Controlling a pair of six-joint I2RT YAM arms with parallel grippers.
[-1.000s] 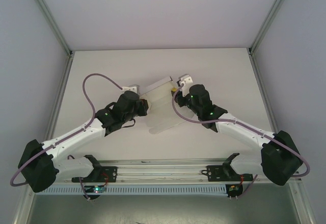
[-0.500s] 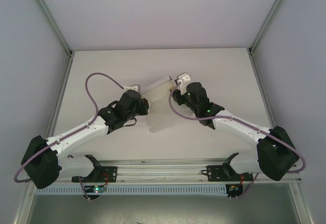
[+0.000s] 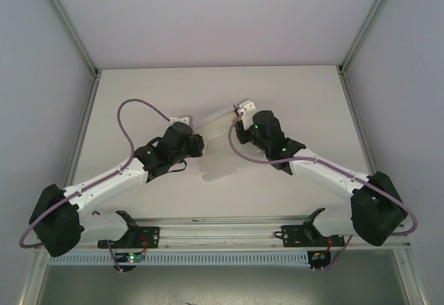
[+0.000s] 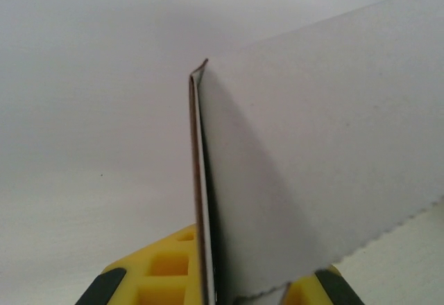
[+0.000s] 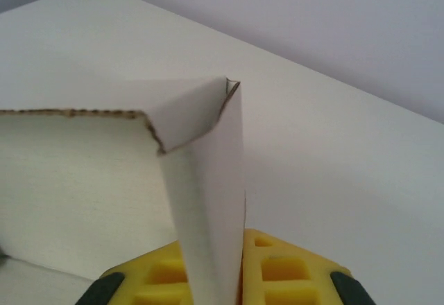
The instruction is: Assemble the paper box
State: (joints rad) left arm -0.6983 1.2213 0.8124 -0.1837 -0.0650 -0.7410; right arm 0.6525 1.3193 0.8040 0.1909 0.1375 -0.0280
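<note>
Starting at the left of the overhead view; finds the left gripper point(image 3: 198, 145) clamped on the left edge of the paper box point(image 3: 220, 154), jaws drawn in until only the card sits between them; sees, from the left wrist, a thin upright fold of white card running down between the yellow fingers point(image 4: 163, 277), one pad on each side, pressed against it; notes a wide panel spreading off to the right of that fold, its lower edge finely serrated.

Moving to the middle; places the box about mid-way across the white table point(image 3: 139, 90), between the two wrists, partly folded, with a narrow strip raised along its far side; cannot tell whether the lower panel rests on the table or hangs just above it.

Ending on the right; meets the right gripper point(image 3: 236, 132) at the box's far-right corner, closed on a folded flap; shows, from the right wrist, that flap standing upright and dropping between the yellow pads point(image 5: 291, 270), which touch it on both sides, with a longer wall bending away to the left along a rough-cut top edge.
</note>
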